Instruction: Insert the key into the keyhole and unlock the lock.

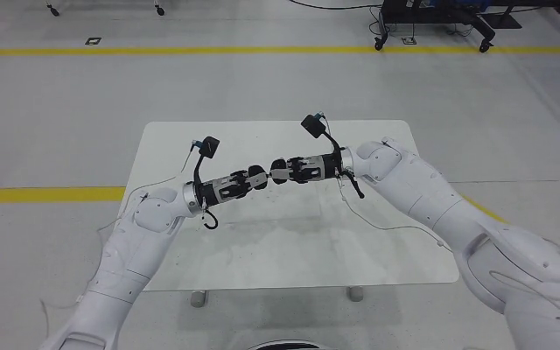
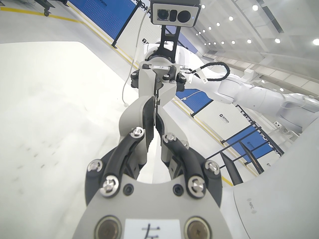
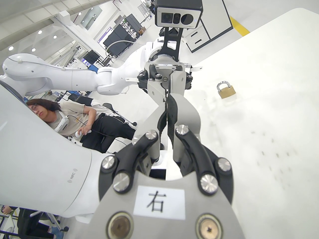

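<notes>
Grey left claw (image 2: 156, 108) faces right claw (image 3: 167, 105) — level, tip-to-tip.

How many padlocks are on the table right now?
1. A brass padlock lies on the white table, with nothing touching it. Others could lie hidden.

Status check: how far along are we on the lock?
Done: nothing yet. The padlock lies on the table, shackle closed, untouched. In hand: the left gripper and right gripper meet tip to tip above the table, both shut, with a thin piece between them, possibly the key. Remaining: insert it and turn.
</notes>
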{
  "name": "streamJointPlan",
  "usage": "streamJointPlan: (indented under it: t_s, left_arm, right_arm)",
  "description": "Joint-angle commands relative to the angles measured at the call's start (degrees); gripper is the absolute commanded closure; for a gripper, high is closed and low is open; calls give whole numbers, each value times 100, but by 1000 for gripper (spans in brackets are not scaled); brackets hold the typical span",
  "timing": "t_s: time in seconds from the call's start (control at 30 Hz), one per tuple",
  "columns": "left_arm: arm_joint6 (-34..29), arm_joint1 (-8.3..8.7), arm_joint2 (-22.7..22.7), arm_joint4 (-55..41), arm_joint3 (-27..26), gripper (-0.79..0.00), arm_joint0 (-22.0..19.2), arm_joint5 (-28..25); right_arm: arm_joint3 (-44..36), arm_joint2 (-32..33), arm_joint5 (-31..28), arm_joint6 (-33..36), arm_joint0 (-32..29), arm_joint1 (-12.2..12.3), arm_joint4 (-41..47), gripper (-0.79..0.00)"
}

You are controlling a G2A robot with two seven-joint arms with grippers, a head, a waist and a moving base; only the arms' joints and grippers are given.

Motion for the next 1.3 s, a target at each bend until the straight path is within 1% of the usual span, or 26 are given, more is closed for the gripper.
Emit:
streamJointPlan:
  t_s: [0.0,0.03,0.23,0.4,0.5,0.57,0.7,0.8,0.93,1.0,1.07,1.1,1.27]
  left_arm:
    - [13,4,4,-7,-9,0,8,2]
    - [16,7,4,-6,-14,0,14,0]
    - [13,34,-41,-75,-43,0,63,-40]
    - [18,49,-45,-74,-46,0,88,-38]
    - [32,55,-42,-55,-29,0,88,-14]
    - [38,59,-44,-22,-24,0,80,6]
    - [69,67,-45,10,-21,0,76,31]
    - [88,73,-49,26,-20,0,72,33]
    - [100,78,-37,42,-25,0,71,41]
    - [111,80,-29,62,-29,0,66,55]
    - [120,81,-20,77,-40,0,64,71]
    - [126,82,-17,79,-46,0,62,78]
    - [149,88,-8,81,-60,0,58,81]
  right_arm:
    - [0,0,0,0,0,0,0,-354]
    - [0,0,0,0,0,0,0,-379]
    - [0,0,0,0,0,0,0,-369]
    - [0,0,0,0,0,0,0,-323]
    - [0,0,0,0,0,0,0,-277]
    - [0,0,0,0,0,0,0,-231]
    - [0,0,0,0,0,0,0,-240]
    - [0,0,0,0,0,0,0,-219]
    - [0,0,0,0,0,0,0,-219]
    - [0,0,0,0,0,0,0,-206]
    - [0,0,0,0,0,0,0,-105]
    - [0,0,0,0,0,0,0,0]
    - [0,0,0,0,0,0,0,0]
